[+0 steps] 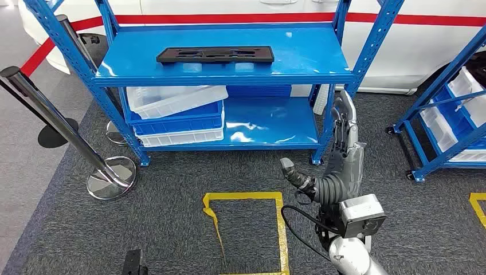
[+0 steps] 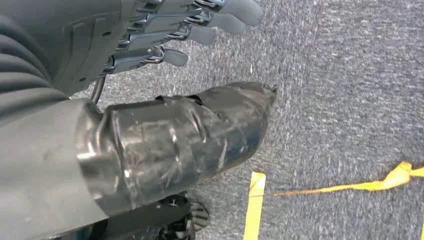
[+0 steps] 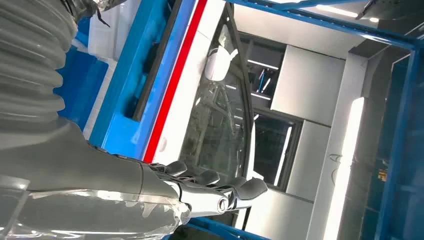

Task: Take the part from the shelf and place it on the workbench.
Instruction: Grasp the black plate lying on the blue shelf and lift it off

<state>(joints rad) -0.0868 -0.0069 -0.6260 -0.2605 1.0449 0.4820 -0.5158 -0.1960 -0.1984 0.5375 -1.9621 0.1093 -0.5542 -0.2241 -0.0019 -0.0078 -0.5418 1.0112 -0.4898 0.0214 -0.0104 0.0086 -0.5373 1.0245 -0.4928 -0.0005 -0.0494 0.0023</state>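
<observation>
The part [image 1: 215,55], a long flat black piece with cut-outs, lies on the top level of the blue shelf [image 1: 309,57], near its middle and towards the front, with nothing touching it. The right hand [image 1: 343,129] is raised in front of the shelf's right front post, below the top level and well apart from the part; its fingers are stretched out and its thumb juts to the side, holding nothing. In the left wrist view the left hand [image 2: 165,35] hangs over grey carpet [image 2: 340,100] with yellow tape lines [image 2: 256,200]; its fingers lie straight, side by side, empty. On the lower level white and blue bins [image 1: 175,117] are stacked at the left
</observation>
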